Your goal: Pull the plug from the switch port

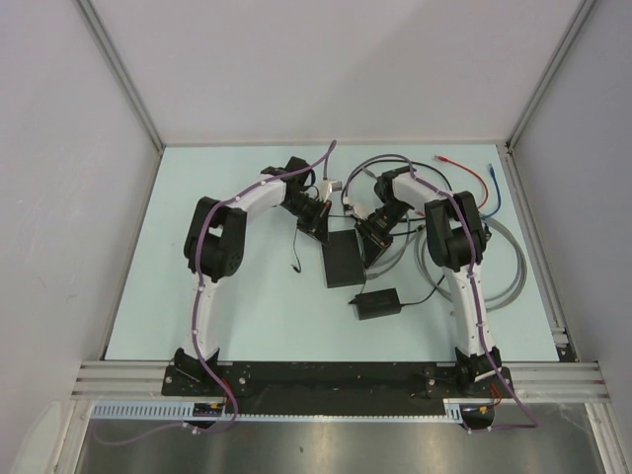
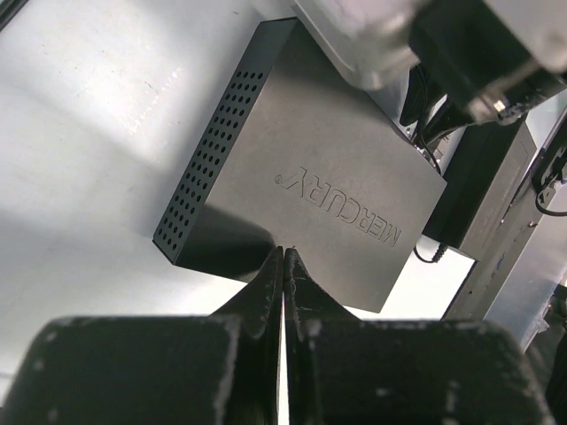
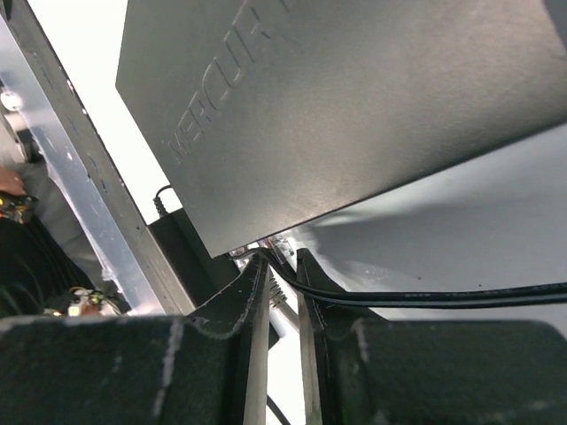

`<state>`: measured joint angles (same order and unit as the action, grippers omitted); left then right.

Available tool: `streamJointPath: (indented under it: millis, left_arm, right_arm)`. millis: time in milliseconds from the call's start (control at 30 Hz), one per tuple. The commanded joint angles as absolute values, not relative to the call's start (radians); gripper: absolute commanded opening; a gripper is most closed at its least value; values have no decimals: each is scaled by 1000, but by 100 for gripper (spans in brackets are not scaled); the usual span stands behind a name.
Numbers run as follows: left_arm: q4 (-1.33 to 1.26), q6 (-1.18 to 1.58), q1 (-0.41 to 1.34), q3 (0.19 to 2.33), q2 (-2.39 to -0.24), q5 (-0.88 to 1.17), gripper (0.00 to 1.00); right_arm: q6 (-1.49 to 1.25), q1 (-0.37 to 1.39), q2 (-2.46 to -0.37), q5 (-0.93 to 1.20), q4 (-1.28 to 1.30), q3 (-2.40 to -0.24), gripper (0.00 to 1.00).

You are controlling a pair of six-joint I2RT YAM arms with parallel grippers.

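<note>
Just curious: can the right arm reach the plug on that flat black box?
Probably yes: the right gripper sits at the edge of the box, the black cable between its fingers, nothing blocking.

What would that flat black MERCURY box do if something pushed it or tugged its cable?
Likely slides rather than tips: the black box lies low and flat on the smooth table. Its vent holes suggest a hollow, fairly light shell. The left gripper, shut, tips at its edge, seems placed to steady it while the right gripper pinches the black cable.
</note>
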<state>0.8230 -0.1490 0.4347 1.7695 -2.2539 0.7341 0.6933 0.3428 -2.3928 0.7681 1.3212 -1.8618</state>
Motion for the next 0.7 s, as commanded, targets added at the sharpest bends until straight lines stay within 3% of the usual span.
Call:
streamJointPath:
  millis: [0, 433, 667]
  left_arm:
    - [805, -150, 440, 1799, -2264, 713, 0]
    - [796, -133, 430, 1798, -2272, 750, 0]
    - [785, -127, 416, 1781, -2247, 767, 0]
  right_arm:
    - [790, 339, -2431, 594, 1342, -1859, 0]
    - [825, 296, -2396, 601, 1400, -1922, 0]
    - [819, 290, -2345, 706, 1462, -2126, 0]
